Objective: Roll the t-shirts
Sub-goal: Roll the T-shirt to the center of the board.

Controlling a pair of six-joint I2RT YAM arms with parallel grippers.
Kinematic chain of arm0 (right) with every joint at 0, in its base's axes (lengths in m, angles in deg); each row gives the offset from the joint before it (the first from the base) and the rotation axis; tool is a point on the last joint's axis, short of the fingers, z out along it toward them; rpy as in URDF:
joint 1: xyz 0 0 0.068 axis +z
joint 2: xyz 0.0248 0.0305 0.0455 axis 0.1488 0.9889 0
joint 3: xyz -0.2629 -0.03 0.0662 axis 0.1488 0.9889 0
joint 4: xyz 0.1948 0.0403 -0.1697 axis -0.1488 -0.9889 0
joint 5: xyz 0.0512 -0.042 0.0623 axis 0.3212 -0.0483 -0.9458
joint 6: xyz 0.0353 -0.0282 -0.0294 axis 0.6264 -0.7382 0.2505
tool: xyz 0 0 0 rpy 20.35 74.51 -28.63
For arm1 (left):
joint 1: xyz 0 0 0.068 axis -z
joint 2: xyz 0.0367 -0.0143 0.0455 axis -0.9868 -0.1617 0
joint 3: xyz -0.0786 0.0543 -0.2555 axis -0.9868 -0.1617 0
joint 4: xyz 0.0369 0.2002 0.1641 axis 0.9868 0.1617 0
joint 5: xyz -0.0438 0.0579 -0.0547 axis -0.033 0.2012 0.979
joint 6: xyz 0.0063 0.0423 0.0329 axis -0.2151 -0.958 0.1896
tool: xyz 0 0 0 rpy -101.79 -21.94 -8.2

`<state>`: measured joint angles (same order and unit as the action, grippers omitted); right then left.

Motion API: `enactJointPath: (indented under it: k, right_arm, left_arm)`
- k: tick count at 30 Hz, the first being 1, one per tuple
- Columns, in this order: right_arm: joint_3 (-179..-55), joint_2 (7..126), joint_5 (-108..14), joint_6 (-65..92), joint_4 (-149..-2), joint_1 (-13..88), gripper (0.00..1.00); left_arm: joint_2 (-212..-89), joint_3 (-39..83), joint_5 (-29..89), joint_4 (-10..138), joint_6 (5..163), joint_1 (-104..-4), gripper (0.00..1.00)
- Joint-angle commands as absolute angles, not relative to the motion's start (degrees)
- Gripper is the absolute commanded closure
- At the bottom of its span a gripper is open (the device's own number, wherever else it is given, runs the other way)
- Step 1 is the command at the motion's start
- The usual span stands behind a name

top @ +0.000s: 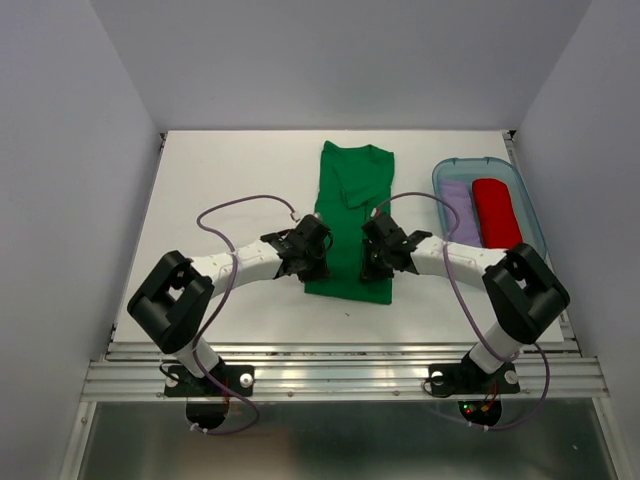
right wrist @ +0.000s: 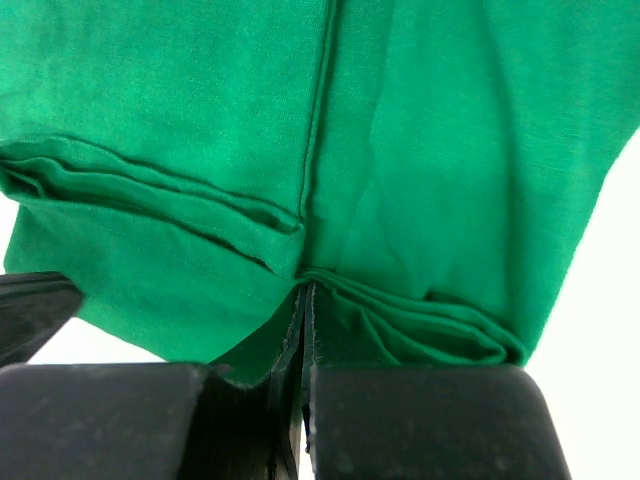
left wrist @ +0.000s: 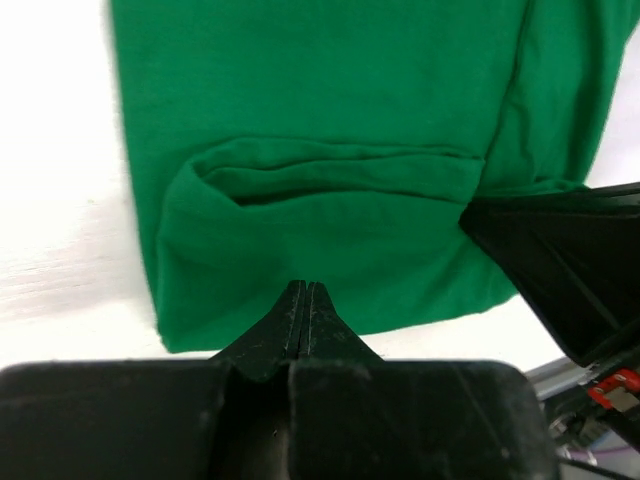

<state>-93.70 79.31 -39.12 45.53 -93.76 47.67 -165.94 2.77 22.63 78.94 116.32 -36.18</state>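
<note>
The green t-shirt lies folded into a long narrow strip on the white table, neck at the far end. Both grippers are over its near end. My left gripper is shut, its tips just above the near hem, with no cloth seen between them. A low fold crosses the cloth beyond them. My right gripper is shut on the t-shirt; folded layers bunch at its tips. The right gripper also shows in the left wrist view.
A clear blue tray stands at the right with a pale lavender roll and a red roll in it. White walls close in the table on three sides. A metal rail runs along the near edge.
</note>
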Motion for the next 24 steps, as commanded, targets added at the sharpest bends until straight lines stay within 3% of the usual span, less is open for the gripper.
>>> enactJointPath:
  k: [1,8,24]
  right_arm:
    - [-97.41,74.68,-35.25,43.66,-96.79,48.19,0.99]
    - [-93.99,67.30,-31.21,44.00,-100.92,48.19,0.99]
    - [-84.15,74.50,-26.98,45.50,-95.92,48.19,0.99]
  left_arm:
    - [-165.82,3.67,27.51,75.60,115.16,-35.96,1.00]
    - [-167.39,4.29,26.21,75.41,115.78,-35.78,1.00]
    - [-169.33,-2.73,20.14,72.95,117.45,-37.28,1.00]
